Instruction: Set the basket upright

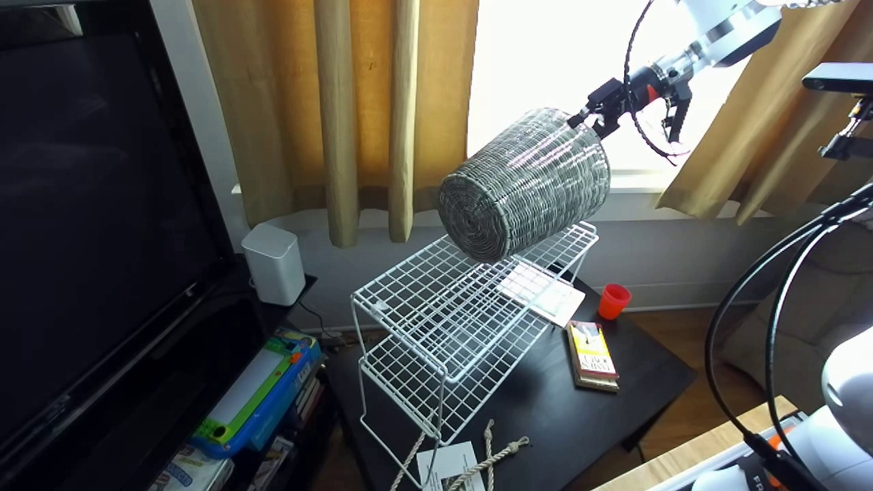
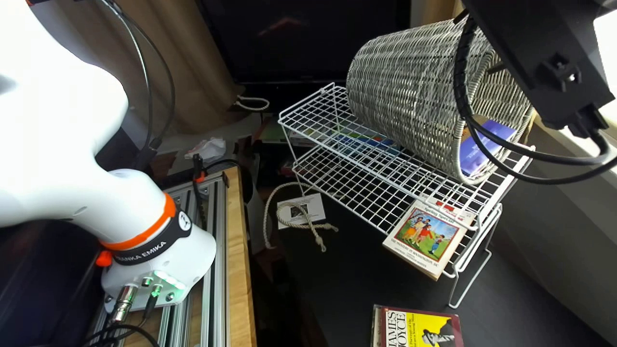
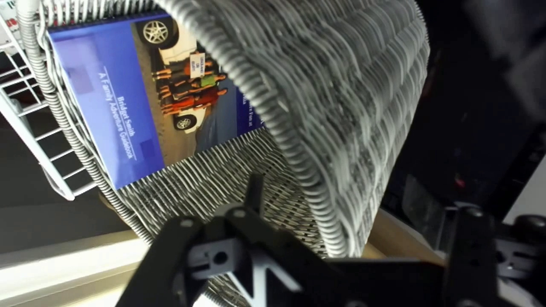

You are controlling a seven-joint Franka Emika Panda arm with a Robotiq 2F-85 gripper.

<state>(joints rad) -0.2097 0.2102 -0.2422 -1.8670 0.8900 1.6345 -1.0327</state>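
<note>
Two wide-spread fingers (image 3: 254, 194) of the tool (image 1: 588, 125) straddle the rim (image 3: 276, 124) of the basket (image 1: 528, 184), contact unclear.

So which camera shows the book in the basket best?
The wrist view: much of the book shows, with readable cover words. An exterior view catches only a blue part of it; elsewhere the basket hides it.

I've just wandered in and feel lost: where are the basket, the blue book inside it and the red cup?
Basket (image 1: 537, 179), in an exterior view: its woven side.
Blue book (image 3: 158, 102), in the wrist view: its cover.
Red cup (image 1: 612, 306), in an exterior view: its outer side.
</note>
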